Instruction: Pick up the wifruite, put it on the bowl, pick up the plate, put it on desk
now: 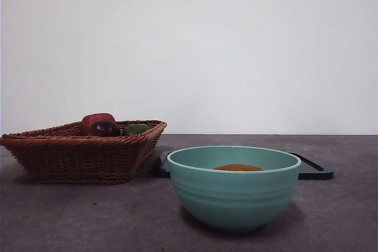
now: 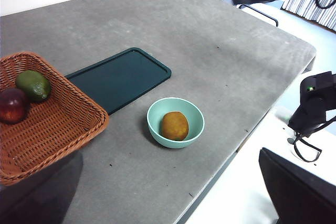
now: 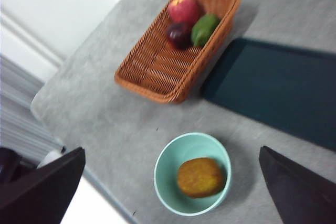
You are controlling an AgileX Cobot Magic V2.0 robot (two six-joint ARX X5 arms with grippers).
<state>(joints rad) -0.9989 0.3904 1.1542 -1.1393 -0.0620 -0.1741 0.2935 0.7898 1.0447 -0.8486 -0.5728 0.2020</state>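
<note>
The orange-brown wifruite (image 2: 174,125) (image 3: 200,178) lies inside the mint-green ribbed bowl (image 1: 234,188) (image 2: 175,123) (image 3: 192,173); only its top (image 1: 237,167) shows over the rim in the front view. Behind the bowl, the plate (image 1: 313,170) (image 2: 118,79) (image 3: 277,91), a flat dark rectangular tray, lies on the grey desk (image 1: 88,216) (image 2: 210,40). My right gripper (image 3: 170,153) hangs open high to the right of the bowl, holding nothing. My left gripper (image 2: 170,156) is also open and empty, high over the desk's near edge. Neither gripper shows in the front view.
A brown wicker basket (image 1: 82,151) (image 2: 47,124) (image 3: 173,45) stands beside the plate, holding a red fruit (image 3: 184,8), a dark purple fruit (image 3: 178,34) and a green fruit (image 3: 203,29). The desk edge (image 2: 247,145) runs near the bowl.
</note>
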